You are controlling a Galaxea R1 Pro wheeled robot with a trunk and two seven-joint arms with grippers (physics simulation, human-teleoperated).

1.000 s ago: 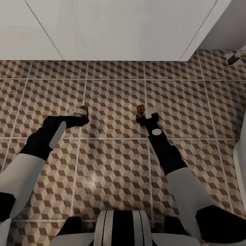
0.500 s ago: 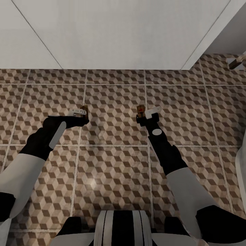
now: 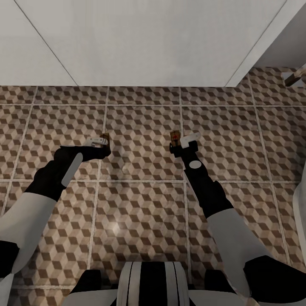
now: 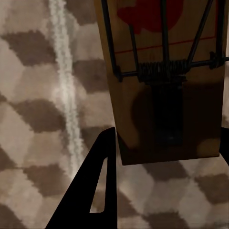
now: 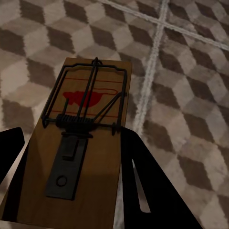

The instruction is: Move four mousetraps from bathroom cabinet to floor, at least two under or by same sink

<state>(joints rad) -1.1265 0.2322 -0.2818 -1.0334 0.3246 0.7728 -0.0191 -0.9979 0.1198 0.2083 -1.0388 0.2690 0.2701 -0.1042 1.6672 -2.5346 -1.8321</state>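
Both grippers hang low over the cube-patterned bathroom floor (image 3: 140, 204), each holding a mousetrap. My left gripper (image 3: 101, 145) is shut on a tan mousetrap (image 3: 105, 139); up close the trap (image 4: 167, 81) shows its wire frame and red spot, with a dark finger (image 4: 95, 191) at its edge. My right gripper (image 3: 181, 143) is shut on a second mousetrap (image 3: 174, 136). That board (image 5: 81, 143) lies between the two dark fingers (image 5: 143, 181) just above the tiles. The sink's white vanity (image 3: 148, 42) spans the view beyond both grippers.
A white rounded fixture (image 3: 300, 204) edges in at the right border. A small chrome-and-white piece (image 3: 294, 76) shows at the upper right, past the vanity's corner. Patterned tiles stretch between the vanity and my base (image 3: 148, 282).
My base moved slightly toward the vanity a second ago, then held still. My left gripper has sunk a touch with its mousetrap. The right gripper and its trap look unmoved.
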